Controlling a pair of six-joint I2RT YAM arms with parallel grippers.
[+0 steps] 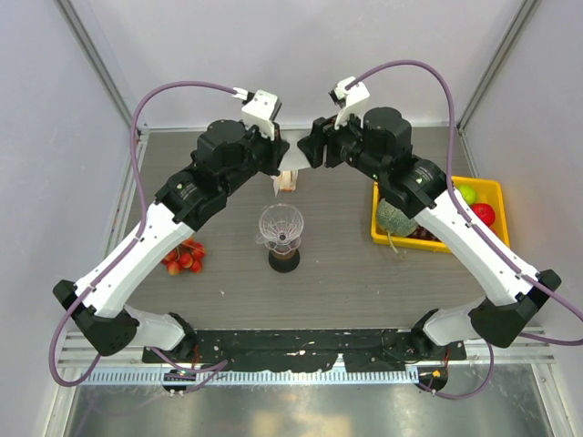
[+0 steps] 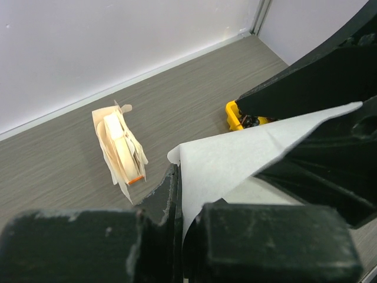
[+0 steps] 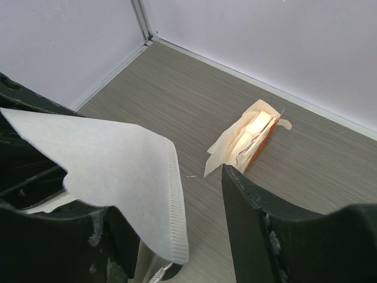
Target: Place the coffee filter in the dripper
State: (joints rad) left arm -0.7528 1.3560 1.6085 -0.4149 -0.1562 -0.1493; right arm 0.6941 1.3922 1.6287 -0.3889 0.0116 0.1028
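Observation:
My left gripper (image 2: 182, 194) is shut on one edge of the white coffee filter (image 2: 235, 159), held in the air at the back of the table. The sheet's far end lies over the left finger of my right gripper (image 3: 194, 200), whose jaws stand apart with bare table showing between them. The ribbed seam of the coffee filter (image 3: 118, 171) hangs in that gap. From above, both grippers (image 1: 284, 155) (image 1: 308, 150) meet tip to tip. The clear dripper (image 1: 281, 225) stands upright on a dark brown cup (image 1: 284, 259), nearer the arm bases and apart from both grippers.
An upright beige packet with orange marks (image 1: 286, 183) (image 2: 121, 147) (image 3: 250, 138) stands just below the grippers. A yellow tray (image 1: 492, 187) with fruit sits at the right. Red strawberries (image 1: 184, 258) lie at the left. White walls close the back and sides.

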